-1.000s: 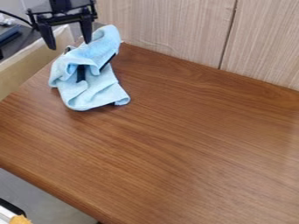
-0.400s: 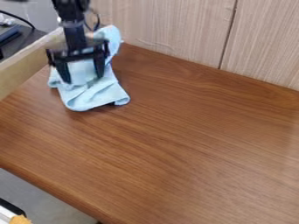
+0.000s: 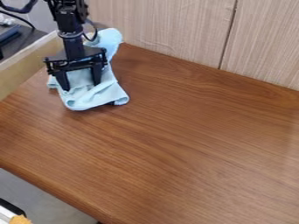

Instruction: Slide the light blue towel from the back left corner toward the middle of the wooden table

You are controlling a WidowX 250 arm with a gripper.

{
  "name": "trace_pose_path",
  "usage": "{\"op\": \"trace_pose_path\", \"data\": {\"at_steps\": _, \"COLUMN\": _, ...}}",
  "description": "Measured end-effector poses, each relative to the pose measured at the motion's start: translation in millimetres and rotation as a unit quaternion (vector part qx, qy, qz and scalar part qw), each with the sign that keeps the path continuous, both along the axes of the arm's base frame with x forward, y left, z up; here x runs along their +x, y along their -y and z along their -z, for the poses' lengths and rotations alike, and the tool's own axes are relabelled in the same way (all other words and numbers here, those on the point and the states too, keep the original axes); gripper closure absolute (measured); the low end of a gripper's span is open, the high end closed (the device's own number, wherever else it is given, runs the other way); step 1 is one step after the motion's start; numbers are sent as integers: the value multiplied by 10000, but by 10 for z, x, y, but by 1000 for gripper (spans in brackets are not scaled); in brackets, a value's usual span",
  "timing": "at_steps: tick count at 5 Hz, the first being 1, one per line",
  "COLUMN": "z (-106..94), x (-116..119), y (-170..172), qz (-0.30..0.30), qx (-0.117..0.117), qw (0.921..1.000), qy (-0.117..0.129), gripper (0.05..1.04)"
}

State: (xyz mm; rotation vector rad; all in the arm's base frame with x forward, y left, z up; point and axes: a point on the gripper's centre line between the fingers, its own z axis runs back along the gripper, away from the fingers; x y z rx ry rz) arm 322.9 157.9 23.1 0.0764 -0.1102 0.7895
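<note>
While the pale board [image 3: 26, 69] is seen at the far left, unmoved, the black gripper [image 3: 81, 85] beside it has been lowered from above the light blue cloth [image 3: 93, 97] onto it. The two fingers are held apart, with cloth between them, and no closed grip is seen; by this, it is judged, the cloth has been brought within grasp. The cloth is laid in the far left part of the brown table [image 3: 187, 135]; it is soft and matt, rumpled into loose folds, with a rounded near corner. To the right, the flat tabletop is marked by long wood grain, and behind it the wall panels [image 3: 169, 26] are finely streaked and parted by a dark seam.
</note>
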Motion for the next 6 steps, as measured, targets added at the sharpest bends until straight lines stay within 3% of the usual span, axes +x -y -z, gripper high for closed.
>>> {"op": "trace_pose_path", "data": {"at_steps": 3, "z": 37, "x": -144, "y": 298, "qz": 228, "qx": -48, "qw": 9997, "qy": -73, "gripper": 86}}
{"op": "trace_pose_path", "data": {"at_steps": 6, "z": 30, "x": -672, "y": 986, "qz": 1233, "qx": -291, "qw": 9917, "qy": -221, "gripper": 85}}
